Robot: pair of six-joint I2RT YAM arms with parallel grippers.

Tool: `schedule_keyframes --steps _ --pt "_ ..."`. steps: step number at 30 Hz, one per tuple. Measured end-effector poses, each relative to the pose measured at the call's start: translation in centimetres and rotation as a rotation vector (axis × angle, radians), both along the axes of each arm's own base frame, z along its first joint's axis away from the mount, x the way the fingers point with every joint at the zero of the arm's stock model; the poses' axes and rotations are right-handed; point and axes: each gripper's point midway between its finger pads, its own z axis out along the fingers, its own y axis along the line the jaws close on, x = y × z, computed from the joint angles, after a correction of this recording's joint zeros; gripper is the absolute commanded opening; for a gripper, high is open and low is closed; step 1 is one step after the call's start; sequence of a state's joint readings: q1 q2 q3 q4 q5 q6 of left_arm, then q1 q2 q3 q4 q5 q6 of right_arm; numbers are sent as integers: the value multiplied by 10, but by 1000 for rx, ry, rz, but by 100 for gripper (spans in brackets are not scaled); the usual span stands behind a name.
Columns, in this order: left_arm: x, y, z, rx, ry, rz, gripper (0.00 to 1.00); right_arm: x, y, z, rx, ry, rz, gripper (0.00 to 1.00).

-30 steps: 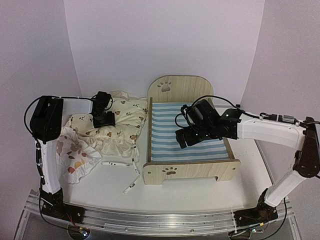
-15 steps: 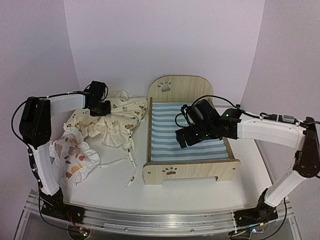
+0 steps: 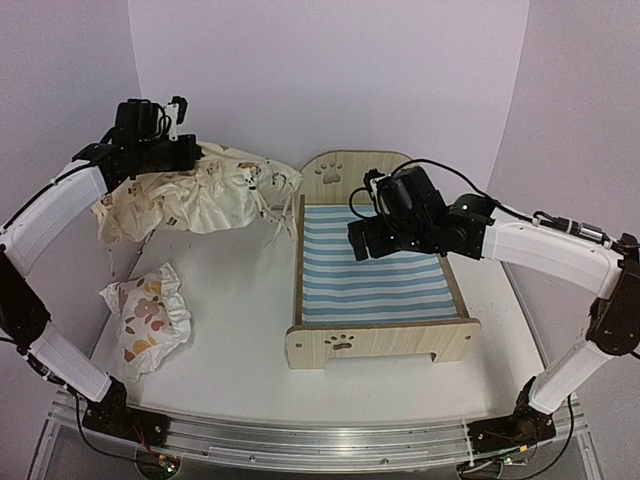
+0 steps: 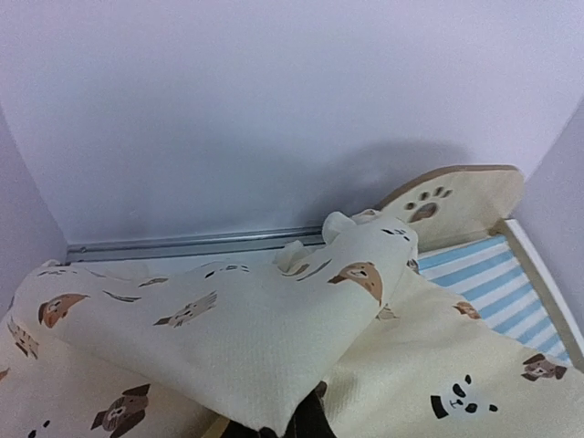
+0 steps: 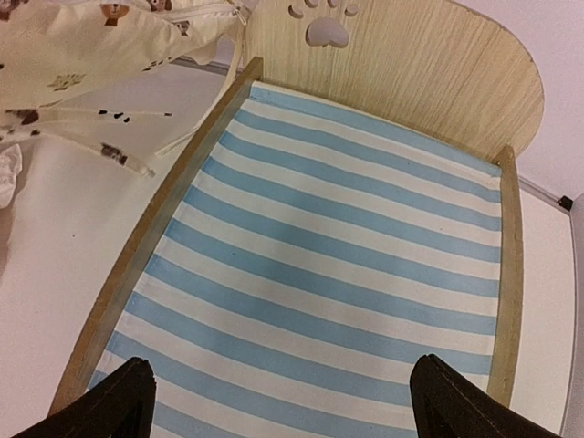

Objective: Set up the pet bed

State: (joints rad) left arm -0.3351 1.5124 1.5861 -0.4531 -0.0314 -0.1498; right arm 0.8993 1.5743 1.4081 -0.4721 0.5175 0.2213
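The pet bed (image 3: pixel 380 343) stands at the table's centre right, a light-wood frame with a paw-print headboard (image 5: pixel 411 64) and a bare blue-and-white striped base (image 5: pixel 347 237). My left gripper (image 3: pixel 183 152) is raised high at the back left, shut on the cream animal-print cushion (image 3: pixel 205 195). The cushion hangs in the air, its ties dangling beside the headboard. In the left wrist view the cushion (image 4: pixel 237 338) covers nearly all of the gripper (image 4: pixel 306 424). My right gripper (image 3: pixel 385 245) hovers open over the striped base, with nothing between its fingers (image 5: pixel 109 401).
A small white pillow (image 3: pixel 148 315) with orange-brown prints lies on the table at the left. White walls close in the back and both sides. The cushion's edge (image 5: pixel 91 46) shows at the top left of the right wrist view.
My left gripper shut on the cushion and lifted it off the table, up and to the back left. The right gripper drifted a little toward the headboard, still open.
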Motion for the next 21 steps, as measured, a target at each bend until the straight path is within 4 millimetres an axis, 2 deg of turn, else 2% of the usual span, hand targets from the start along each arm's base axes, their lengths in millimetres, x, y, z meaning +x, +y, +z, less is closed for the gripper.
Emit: schedule_keyframes --steps 3,6,10,13,16,18,21 --pt "-27 -14 25 -44 -61 -121 0 1 2 10 18 -24 10 98" --pt "-50 -29 38 -88 -107 -246 0 -3 0 23 50 -41 21 98" --pt "-76 -52 48 -131 -155 -419 0 -13 -13 54 112 -99 22 98" --pt "-90 -68 51 -165 -174 -541 0 -18 -26 80 136 -162 13 98" --pt "-101 -86 53 -196 -182 -665 0 -19 -38 97 145 -204 5 98" --pt "-108 -98 52 -213 -182 -742 0 -13 -47 101 177 -191 3 98" --pt "-118 -110 50 -229 -187 -825 0 18 -79 105 304 -116 -49 98"
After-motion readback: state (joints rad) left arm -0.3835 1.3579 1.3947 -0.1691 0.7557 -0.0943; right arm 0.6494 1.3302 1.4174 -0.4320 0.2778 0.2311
